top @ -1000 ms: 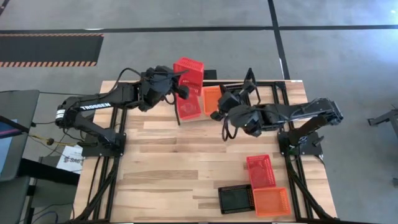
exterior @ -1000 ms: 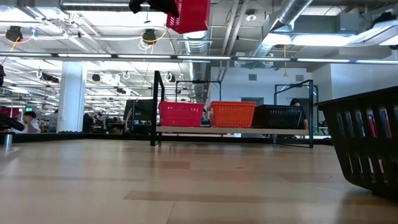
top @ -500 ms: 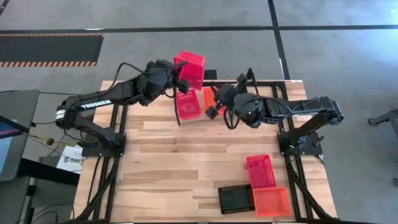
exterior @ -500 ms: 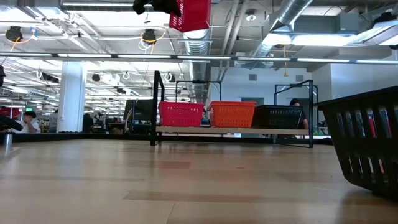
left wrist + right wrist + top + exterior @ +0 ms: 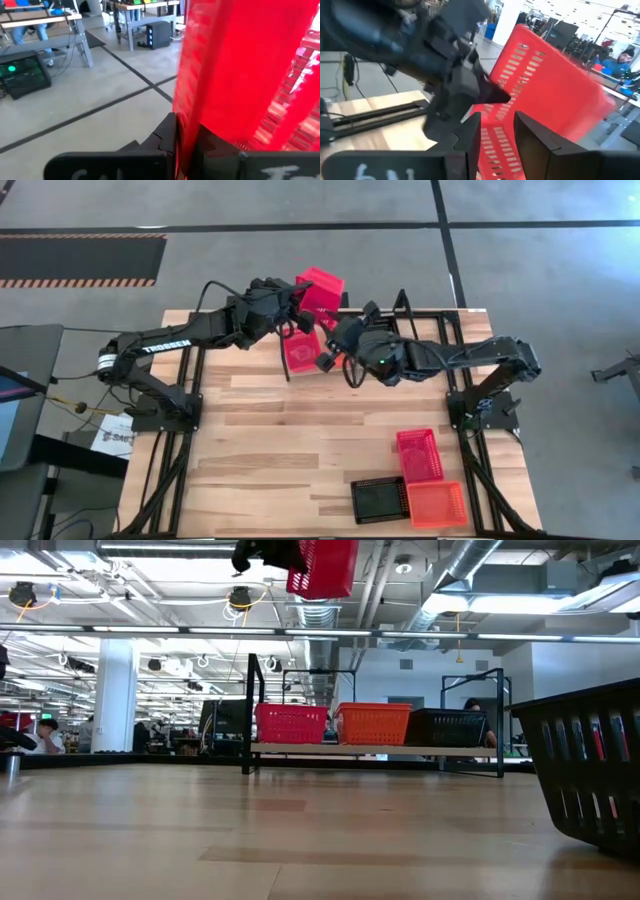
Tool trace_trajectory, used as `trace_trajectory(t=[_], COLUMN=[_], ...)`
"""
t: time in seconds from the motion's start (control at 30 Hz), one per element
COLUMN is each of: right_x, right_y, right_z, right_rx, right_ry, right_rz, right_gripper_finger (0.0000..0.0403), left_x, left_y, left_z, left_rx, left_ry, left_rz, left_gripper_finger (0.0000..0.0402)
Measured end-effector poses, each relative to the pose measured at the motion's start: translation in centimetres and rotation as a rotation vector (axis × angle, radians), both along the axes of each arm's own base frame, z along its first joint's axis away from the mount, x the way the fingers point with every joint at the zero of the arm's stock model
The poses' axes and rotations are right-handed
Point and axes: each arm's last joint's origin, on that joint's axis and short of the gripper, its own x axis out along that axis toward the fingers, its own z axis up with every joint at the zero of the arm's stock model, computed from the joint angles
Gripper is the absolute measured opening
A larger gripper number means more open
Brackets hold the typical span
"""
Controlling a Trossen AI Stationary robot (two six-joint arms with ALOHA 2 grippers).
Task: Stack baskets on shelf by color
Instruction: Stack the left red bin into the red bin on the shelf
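Holding a pinkish-red rectangular plastic mesh basket (image 5: 322, 288) high above the far edge of the tabletop (image 5: 280, 440), the left end effector (image 5: 292, 298) is pressed together, pinching the basket's wall. The right end effector (image 5: 328, 352) sits just beside it over the low light-wood shelf in its thin black wire frame (image 5: 375, 749), fingers spread and empty. On the shelf stand a pinkish-red basket (image 5: 291, 724), an orange basket (image 5: 375, 724) and a black basket (image 5: 446, 727), side by side. Three more baskets, pinkish-red (image 5: 420, 454), black (image 5: 379, 500) and orange (image 5: 436, 504), wait at the near right. The step in hand looks like carrying the raised basket to its matching colour; next it must come down squarely into the pinkish-red one at the shelf's left end.
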Motion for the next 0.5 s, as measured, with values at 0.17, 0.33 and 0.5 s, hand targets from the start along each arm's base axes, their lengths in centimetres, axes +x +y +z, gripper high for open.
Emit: trace_trajectory(t=[0.17, 0.33, 0.5], right_x=[0.6, 0.1, -0.3], right_y=[-0.7, 0.8, 1.7], right_z=[-0.7, 1.4, 2.2], right_rx=[-0.043, -0.068, -0.101], right_ry=[0.061, 0.026, 0.042], right_rz=[-0.036, -0.054, -0.076], right_gripper_finger=[0.0144, 0.0141, 0.0138], left_x=[-0.3, -0.8, -0.7], left_y=[-0.2, -0.2, -0.2], left_z=[0.4, 0.9, 0.8], left_rx=[0.022, 0.046, 0.049], left_ry=[0.009, 0.008, 0.010], left_rz=[-0.007, 0.028, 0.030], left_gripper_finger=[0.0000, 0.0000, 0.0000])
